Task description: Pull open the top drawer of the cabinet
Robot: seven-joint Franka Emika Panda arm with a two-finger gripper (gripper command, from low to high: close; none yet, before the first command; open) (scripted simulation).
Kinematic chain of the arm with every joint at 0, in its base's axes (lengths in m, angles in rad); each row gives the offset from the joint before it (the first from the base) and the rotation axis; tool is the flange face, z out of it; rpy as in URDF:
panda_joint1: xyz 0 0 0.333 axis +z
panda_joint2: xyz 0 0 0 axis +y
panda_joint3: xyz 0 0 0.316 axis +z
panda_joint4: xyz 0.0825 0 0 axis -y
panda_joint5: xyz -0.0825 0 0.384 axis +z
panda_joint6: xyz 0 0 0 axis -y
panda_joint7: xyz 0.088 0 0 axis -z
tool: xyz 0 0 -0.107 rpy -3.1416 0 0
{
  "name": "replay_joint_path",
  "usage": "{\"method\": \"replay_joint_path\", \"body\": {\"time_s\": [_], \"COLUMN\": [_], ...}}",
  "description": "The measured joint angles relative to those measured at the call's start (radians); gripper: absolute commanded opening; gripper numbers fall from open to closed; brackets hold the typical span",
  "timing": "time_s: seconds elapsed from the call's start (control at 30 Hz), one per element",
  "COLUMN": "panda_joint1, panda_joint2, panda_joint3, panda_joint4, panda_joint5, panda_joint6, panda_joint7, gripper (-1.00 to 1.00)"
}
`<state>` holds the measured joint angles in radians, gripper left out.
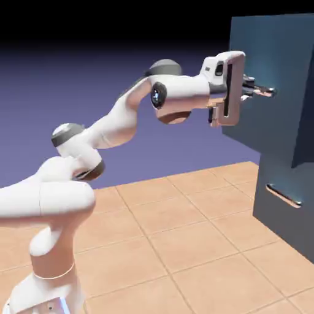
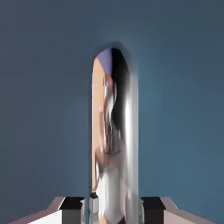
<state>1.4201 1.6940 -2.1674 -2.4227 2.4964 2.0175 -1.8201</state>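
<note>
Tan floor tiles [image 1: 184, 245] spread below the cabinet [image 1: 285, 233], with a blue-violet backdrop [image 1: 37, 104] beyond. The top drawer [image 1: 257, 55] is the cabinet's upper front, standing out past its lower front, so I judge it already partly open. The robot arm [image 1: 118, 126] reaches in level with the cabinet's upper part, which should let it draw the drawer straight out. At the cabinet's upper front, the gripper [image 2: 114, 211] is closed down on the bar handle [image 2: 114, 113], a finger on either side. In the hand view the bar runs lengthwise between the fingers, probably so that they can hook behind it as well as squeeze. The lower handle [image 1: 283, 195], on the cabinet's lower front, is untouched. Further opening calls for a steady pull away from the cabinet; twisting could make the smooth bar slip.
</note>
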Motion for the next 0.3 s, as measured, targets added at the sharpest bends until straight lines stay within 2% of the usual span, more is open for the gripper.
{"method": "replay_joint_path", "body": {"time_s": [0.17, 0.2, 0.3], "panda_joint1": [0.121, 0.134, 0.170], "panda_joint2": [0.050, 0.057, 0.061], "panda_joint3": [-0.085, -0.097, -0.123], "panda_joint4": [-0.181, -0.201, -0.236], "panda_joint5": [-0.098, -0.111, -0.144], "panda_joint6": [-0.065, -0.072, -0.072], "panda_joint7": [-0.009, -0.009, -0.018], "gripper": [-1.00, 1.00, 1.00]}}
